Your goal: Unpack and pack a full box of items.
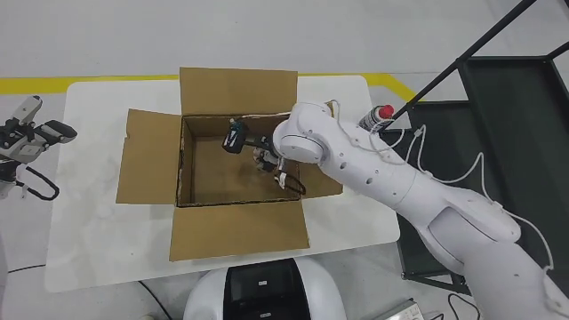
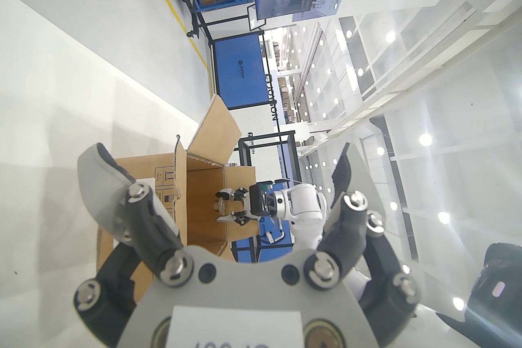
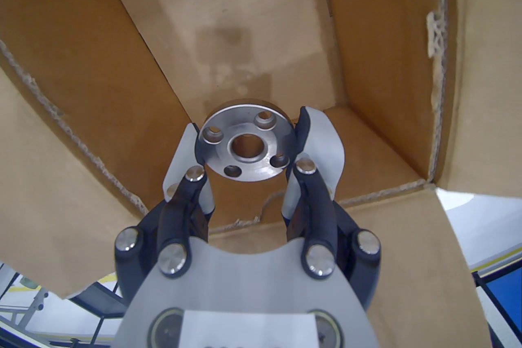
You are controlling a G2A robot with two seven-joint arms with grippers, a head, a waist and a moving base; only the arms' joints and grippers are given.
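Note:
An open cardboard box (image 1: 182, 162) with its flaps folded out stands in the middle of the white table (image 1: 89, 231). My right arm comes in from the right, and my right gripper (image 1: 267, 162) is inside the box near its right wall. In the right wrist view, the right gripper (image 3: 247, 121) is shut on a round metal flange disc (image 3: 261, 168) with a centre bore and several bolt holes, held above the bare box floor (image 3: 244, 19). My left gripper (image 1: 36, 129) is beyond the table's left edge. Its fingers (image 2: 102, 170) are open with nothing between them.
A small red-capped container (image 1: 380, 116) stands on the table just right of the box. A black metal rack (image 1: 507, 98) stands close along the table's right side. Yellow floor tape (image 1: 89, 82) runs behind the table.

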